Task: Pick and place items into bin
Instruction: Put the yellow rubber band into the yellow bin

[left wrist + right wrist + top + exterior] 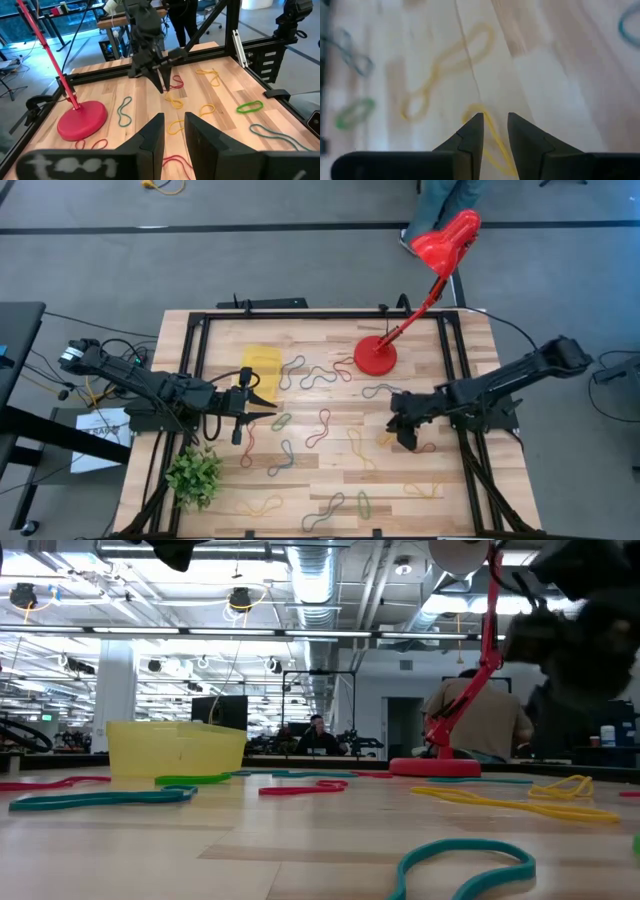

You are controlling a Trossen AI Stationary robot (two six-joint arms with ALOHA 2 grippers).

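Many thin squiggly bands in red, green, yellow and grey lie flat all over the wooden table (330, 480). The translucent yellow bin (262, 366) stands at the far left, also in the low view (175, 748). My right gripper (495, 122) is open and points steeply down, right of the table's middle (405, 442). A yellow band (489, 136) lies on the wood under the gap between its fingertips. I cannot see any touch. My left gripper (174, 131) is open with nothing between its fingers. It hovers roughly level just near of the bin (268, 404).
A red lamp stands on its round base (375, 357) at the far middle, its arm slanting up to the right. A green leafy plant (195, 472) sits at the near left corner. A black frame rail (460, 370) runs along the table's sides. People sit in the room beyond.
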